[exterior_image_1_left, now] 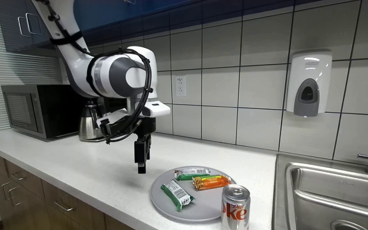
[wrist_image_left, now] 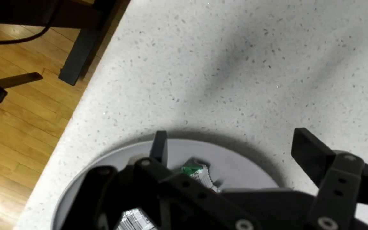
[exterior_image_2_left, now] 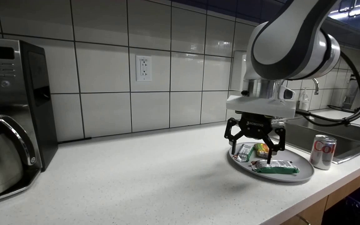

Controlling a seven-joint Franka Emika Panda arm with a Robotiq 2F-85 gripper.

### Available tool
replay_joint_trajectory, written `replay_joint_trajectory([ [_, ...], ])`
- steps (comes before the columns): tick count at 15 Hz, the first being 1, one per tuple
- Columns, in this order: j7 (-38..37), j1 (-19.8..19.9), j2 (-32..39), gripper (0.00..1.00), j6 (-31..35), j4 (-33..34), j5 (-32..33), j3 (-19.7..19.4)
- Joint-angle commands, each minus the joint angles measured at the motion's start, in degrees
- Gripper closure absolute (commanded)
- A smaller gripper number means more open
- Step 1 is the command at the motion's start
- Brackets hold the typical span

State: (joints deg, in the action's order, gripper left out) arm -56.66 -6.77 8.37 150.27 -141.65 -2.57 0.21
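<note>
Diet Coke can (exterior_image_1_left: 236, 207) foremost in an exterior view; gripper (exterior_image_1_left: 145, 163) empty, fingers apart; toward its four-thirty, on the grey plate (exterior_image_1_left: 206, 205), lies the nearer green-wrapped snack bar (exterior_image_1_left: 177, 193); long axis likewise.

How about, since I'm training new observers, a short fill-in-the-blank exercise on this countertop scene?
The gray plate holds ____ wrapped bars.
Two bars show green; the third is mainly ____.
The can beside the plate reads Diet ____.
The tool is empty, its jaws not shut but ____.
Missing words: three; orange; Coke; open.
</note>
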Motion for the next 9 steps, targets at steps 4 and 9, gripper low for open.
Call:
replay_joint_trajectory([
  [4,25.7,1.7,-4.0,0.0,-2.0,-2.4,-10.2,2.8],
  [9,37.2,1.2,-4.6,0.0,-5.3,-2.5,-10.6,2.7],
])
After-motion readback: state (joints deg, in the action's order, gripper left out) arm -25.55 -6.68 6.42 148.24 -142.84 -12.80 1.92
